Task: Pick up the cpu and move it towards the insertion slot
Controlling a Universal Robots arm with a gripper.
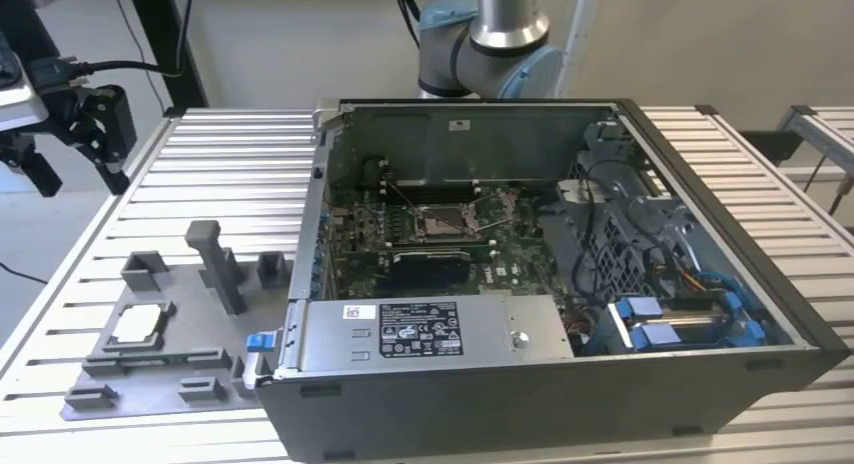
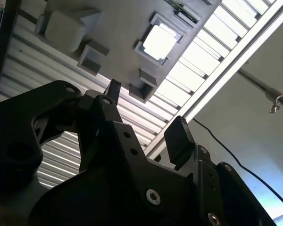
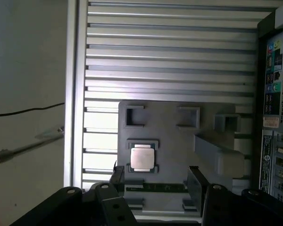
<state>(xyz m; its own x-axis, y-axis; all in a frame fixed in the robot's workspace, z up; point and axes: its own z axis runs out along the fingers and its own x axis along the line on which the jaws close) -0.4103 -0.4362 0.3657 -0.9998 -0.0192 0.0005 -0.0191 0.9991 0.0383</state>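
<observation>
Gripper released and empty, hovers well clear of cpu seated in grey fixture on ribbed surface, insertion slot inside open computer case.

Gripper pointing downward, fingers spread apart, arm upright behind.

Cpu silvery-white, tan edge; fixture grey; gripper black; table silver, ribbed; motherboard green.
</observation>
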